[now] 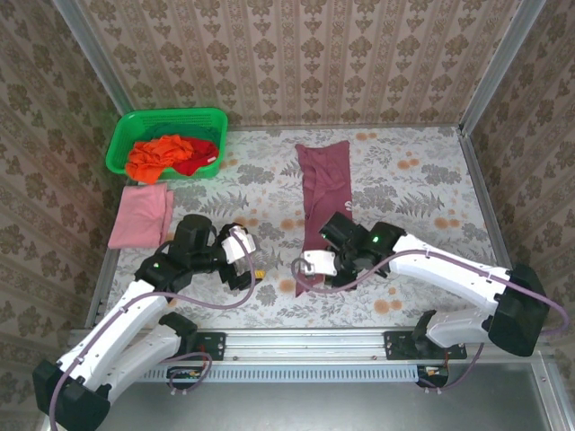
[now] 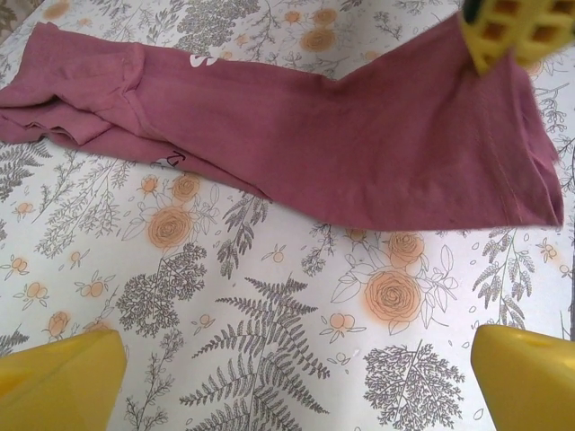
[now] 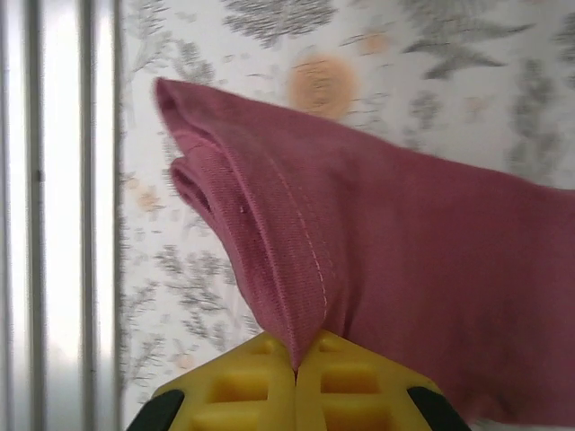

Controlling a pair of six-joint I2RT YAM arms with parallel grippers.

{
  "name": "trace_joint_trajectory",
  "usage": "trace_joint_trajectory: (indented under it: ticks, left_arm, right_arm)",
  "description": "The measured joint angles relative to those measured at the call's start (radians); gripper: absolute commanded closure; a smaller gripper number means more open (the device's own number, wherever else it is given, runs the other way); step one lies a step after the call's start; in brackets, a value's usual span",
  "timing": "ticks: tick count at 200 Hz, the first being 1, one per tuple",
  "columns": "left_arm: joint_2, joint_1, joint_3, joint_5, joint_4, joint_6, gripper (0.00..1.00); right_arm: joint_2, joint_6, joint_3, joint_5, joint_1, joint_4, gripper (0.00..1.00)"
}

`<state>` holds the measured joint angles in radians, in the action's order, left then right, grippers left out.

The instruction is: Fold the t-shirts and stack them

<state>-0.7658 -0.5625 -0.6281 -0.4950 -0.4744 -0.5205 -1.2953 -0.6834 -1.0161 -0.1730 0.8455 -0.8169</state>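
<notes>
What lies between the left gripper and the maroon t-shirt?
Bare flowered tablecloth. In the left wrist view the open left gripper faces the maroon t-shirt across that stretch, with no object on it.

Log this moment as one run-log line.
right gripper: shut on maroon t-shirt edge | left gripper: open, holding nothing | pink t-shirt: folded beside green basket

Maroon t-shirt point(image 1: 322, 189): dusty maroon, folded lengthwise into a narrow strip running near to far at mid-table; near hem bunched, pinched in the right gripper point(image 3: 296, 346).
Pink t-shirt point(image 1: 141, 215): light pink, folded flat, far left, just near of the green basket point(image 1: 171, 114).
Orange t-shirt point(image 1: 157, 154): crumpled in the basket.
Red t-shirt point(image 1: 199, 157): crumpled, touching its right side.
</notes>
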Motion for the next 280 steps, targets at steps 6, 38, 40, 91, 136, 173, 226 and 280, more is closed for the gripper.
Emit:
trace_joint_trajectory:
  ticks: [6,38,40,91,136,173,226,280]
  left_arm:
    - [0.0,0.001,0.0,0.0,0.001,0.0,0.0]
    - [0.0,0.002,0.0,-0.007,0.003,0.0,0.0]
    - [0.0,0.002,0.0,-0.007,0.003,0.0,0.0]
    - [0.0,0.002,0.0,-0.015,0.003,-0.004,0.0]
    - [0.0,0.002,0.0,-0.026,0.003,-0.008,0.0]
    - [0.0,0.002,0.0,-0.026,0.003,-0.008,0.0]
    - [-0.007,0.002,0.0,-0.026,0.003,-0.008,0.0]
    - [-0.013,0.008,0.0,-0.034,0.01,-0.002,0.0]
  right_arm:
    - [-0.008,-0.021,-0.021,0.005,-0.025,-0.002,1.0]
    - [-0.105,-0.117,-0.114,0.023,-0.157,0.007,1.0]
    - [-0.114,-0.123,-0.119,0.024,-0.166,0.006,1.0]
    - [-0.312,-0.233,-0.249,0.032,-0.304,0.027,1.0]
    - [-0.432,-0.29,-0.364,0.02,-0.378,0.053,1.0]
    - [-0.524,-0.321,-0.451,0.007,-0.417,0.061,1.0]
    - [-0.607,-0.343,-0.501,0.008,-0.451,0.08,0.89]
    - [-0.609,-0.298,-0.449,0.094,-0.457,0.307,0.13]
